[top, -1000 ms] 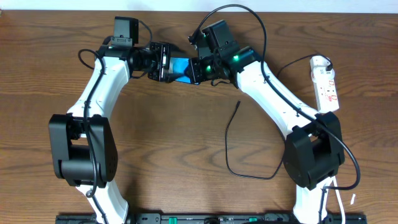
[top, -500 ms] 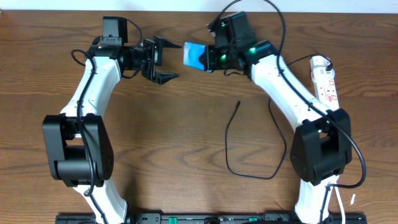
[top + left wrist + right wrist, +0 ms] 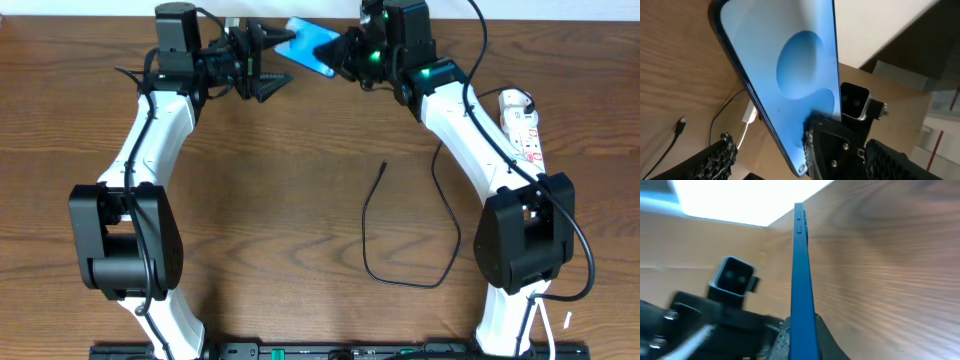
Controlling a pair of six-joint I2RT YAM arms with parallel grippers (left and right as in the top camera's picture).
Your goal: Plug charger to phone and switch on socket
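Your right gripper [image 3: 347,55] is clamped on the slim glossy blue phone [image 3: 312,45] at the far centre. Your left gripper [image 3: 266,64] is wide open and empty. The thin black charger cable [image 3: 372,225] curls on the wood-grain table [image 3: 280,200].

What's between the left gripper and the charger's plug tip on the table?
Nothing visible. The left gripper is open at the far edge, beside the phone held by the right gripper. The charger tip lies on the bare table toward the base, and the right arm passes to one side of that line.
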